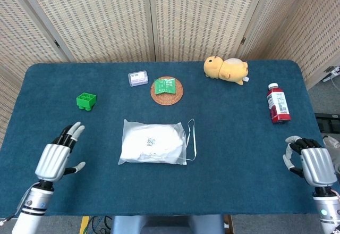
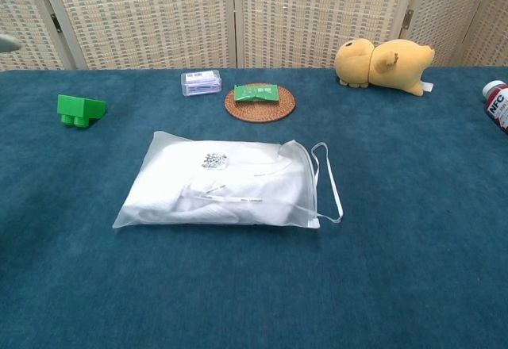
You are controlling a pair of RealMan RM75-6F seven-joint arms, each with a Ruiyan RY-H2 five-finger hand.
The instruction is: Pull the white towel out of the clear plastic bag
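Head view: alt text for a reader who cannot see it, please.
A clear plastic bag holding a folded white towel lies mid-table on blue cloth, untouched. The left hand hovers open beside it; the right hand hovers half-curled at the near right edge.

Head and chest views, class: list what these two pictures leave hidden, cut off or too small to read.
- White towel: chest view, veiled by the clear plastic bag; its folds are unclear.
- Red bottle: chest view, cut by the right edge.
- Bag label print: head view, too small to read.
- Left hand and right hand: head view only, but for a left fingertip at the chest view's left edge; palms face away.
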